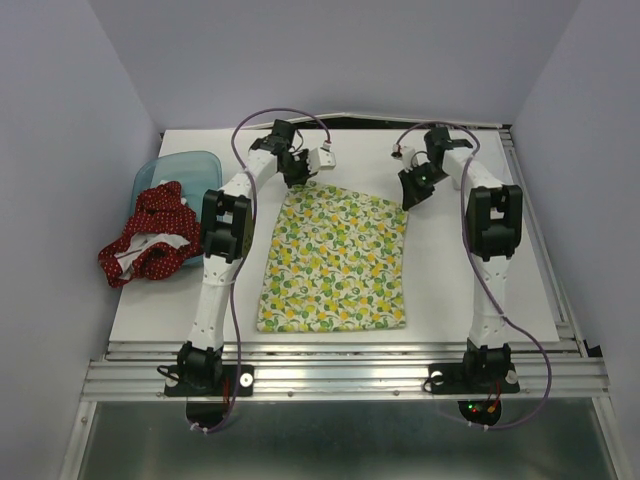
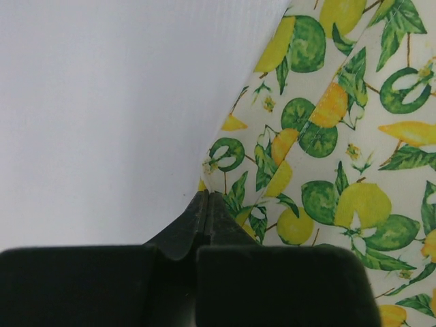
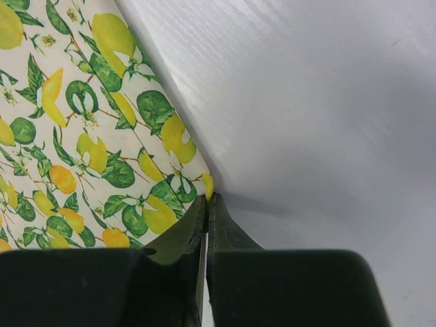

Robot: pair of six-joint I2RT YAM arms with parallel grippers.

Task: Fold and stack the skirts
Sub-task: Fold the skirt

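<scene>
Lemon skirt point(image 1: 335, 265) lies flat mid-table point(image 1: 450, 290), a trapezoid that is narrower at the far edge; its near hem sits just short of the table's front edge. Left gripper point(image 1: 297, 172) is at the far-left corner, and in the wrist view its fingers point(image 2: 197, 221) are pressed together with the cloth corner point(image 2: 327, 136) pinched at the tips. Right gripper point(image 1: 412, 190) is at the far-right corner and looks the same: fingers point(image 3: 221, 228) closed flat, with a yellow scrap of hem point(image 3: 102, 136) caught between the tips. The left arm runs close along the skirt's left edge, so room is tight there. There is bare table between the skirt's right edge and the right arm, and a bare strip beyond the far edge. Red skirt point(image 1: 150, 240) is bunched at the left table edge, draped over the near rim of the blue bin point(image 1: 190, 165), well apart from the lemon skirt.
</scene>
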